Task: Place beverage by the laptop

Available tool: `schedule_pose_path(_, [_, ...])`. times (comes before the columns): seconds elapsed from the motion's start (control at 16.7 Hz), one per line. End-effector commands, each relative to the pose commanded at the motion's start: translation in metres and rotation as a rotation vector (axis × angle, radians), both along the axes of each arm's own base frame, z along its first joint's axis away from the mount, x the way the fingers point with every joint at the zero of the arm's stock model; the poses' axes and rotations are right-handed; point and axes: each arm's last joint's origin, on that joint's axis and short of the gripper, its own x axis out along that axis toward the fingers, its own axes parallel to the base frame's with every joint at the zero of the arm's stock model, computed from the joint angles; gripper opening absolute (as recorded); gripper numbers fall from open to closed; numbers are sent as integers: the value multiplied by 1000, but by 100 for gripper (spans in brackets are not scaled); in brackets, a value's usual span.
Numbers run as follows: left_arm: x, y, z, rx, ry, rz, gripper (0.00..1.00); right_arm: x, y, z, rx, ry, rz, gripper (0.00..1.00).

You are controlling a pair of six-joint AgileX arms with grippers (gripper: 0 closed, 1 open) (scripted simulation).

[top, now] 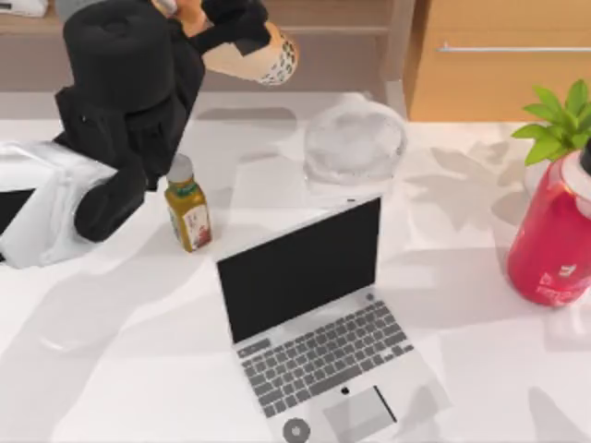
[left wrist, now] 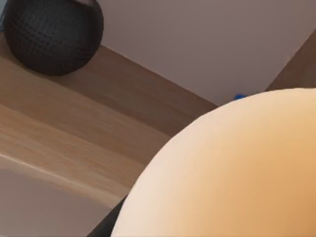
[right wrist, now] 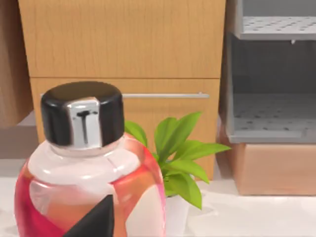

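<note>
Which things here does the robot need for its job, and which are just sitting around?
Needed for the job:
bubble-tea cup, held up in the air by the left gripper
laptop, open on the table

Just sitting around:
small yellow-green bottle
big red bottle
green plant
clear round container behind the laptop
black ball on the shelf

A cream body with dark speckled pearls at the base is being shown on the bubble-tea cup [top: 263, 57], clamped in the black left gripper [top: 231, 28]. Below it, yellow-green liquid and a grey cap are being displayed by the small bottle [top: 187, 214]. Silver casing, black screen and grey keys are being shown on the laptop [top: 319, 323]. Red is being shown on the big bottle [top: 552, 242].
</note>
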Motion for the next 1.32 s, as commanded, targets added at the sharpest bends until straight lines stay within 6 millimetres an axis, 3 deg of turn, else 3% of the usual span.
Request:
schedule_pose_path(0.12, [-15,-54,26,-69,61,-38,0,0,0,0,0,0,0,100])
schedule_pose_path(0.24, [-41,-104,37,-70,151,-76,0,0,0,0,0,0,0,100])
schedule_pose_path(0.42, [-90,-167,30,56,283,-129,0,0,0,0,0,0,0,100])
schedule_pose_path(0.6, [-141,-207,9,266,366,-181,0,0,0,0,0,0,0,100])
schedule_pose_path(0.78, [-180,-228,-15,456,400,-228,0,0,0,0,0,0,0,100])
schedule_pose_path(0.9, [-193,-235,-26,533,409,-247,0,0,0,0,0,0,0,100])
schedule_pose_path(1.32, [-194,-235,-30,548,415,-251,0,0,0,0,0,0,0,100])
